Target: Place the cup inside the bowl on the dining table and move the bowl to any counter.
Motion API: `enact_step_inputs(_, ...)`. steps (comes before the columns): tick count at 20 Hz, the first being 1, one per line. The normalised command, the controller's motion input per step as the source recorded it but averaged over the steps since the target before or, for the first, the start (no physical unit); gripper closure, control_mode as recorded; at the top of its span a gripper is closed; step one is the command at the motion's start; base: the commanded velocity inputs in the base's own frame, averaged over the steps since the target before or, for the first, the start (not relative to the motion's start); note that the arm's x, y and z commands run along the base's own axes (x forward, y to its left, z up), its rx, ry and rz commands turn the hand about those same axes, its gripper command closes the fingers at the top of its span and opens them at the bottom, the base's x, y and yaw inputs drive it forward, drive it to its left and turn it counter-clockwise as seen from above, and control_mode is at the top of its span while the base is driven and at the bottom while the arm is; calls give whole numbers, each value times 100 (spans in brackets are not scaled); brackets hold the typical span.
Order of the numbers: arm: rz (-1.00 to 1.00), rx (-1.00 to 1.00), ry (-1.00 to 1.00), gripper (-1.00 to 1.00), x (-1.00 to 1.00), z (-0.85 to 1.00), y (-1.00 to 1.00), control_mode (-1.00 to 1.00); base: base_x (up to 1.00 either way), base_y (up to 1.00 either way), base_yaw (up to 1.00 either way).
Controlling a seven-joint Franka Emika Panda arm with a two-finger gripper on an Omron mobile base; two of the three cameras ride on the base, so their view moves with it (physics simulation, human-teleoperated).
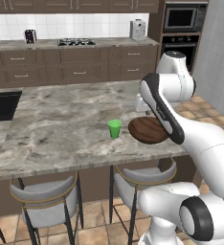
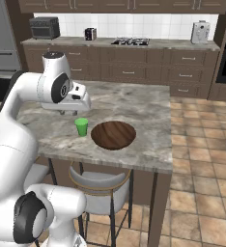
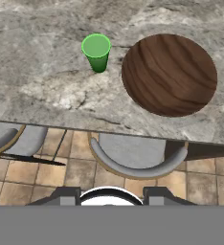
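The green cup (image 1: pixel 115 128) (image 2: pixel 81 127) (image 3: pixel 96 51) stands upright on the marble dining table (image 1: pixel 61 119) (image 2: pixel 144 103) (image 3: pixel 37 81), near its front edge. Just to its right lies the wide dark wooden bowl (image 1: pixel 147 130) (image 2: pixel 113 134) (image 3: pixel 169 74), empty and a small gap away from the cup. My gripper (image 2: pixel 66 112) (image 3: pixel 111 194) hangs short of the table's front edge, higher than both and well in front of the cup. It is open and holds nothing. In the left base view my own forearm hides part of the bowl.
Two grey chairs (image 1: pixel 49 201) (image 1: pixel 133 184) (image 3: pixel 135 158) are tucked under the table's front edge. The long counter (image 1: pixel 47 44) (image 2: pixel 134 43) with the gas hob (image 1: pixel 75 42) (image 2: pixel 130 42) runs along the back wall. On it stands a toaster (image 1: pixel 138 29) (image 2: pixel 200 32). A built-in oven (image 1: pixel 181 28) stands at its right.
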Motion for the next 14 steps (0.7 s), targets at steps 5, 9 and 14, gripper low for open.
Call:
enact_step_inputs(5,0,0,0,-100,0,0,0,-100,0,0,0)
enact_step_inputs(9,0,0,0,-100,0,0,4,-100,0,0,0)
enact_step_inputs(14,0,0,0,-100,0,-6,19,-100,0,0,0)
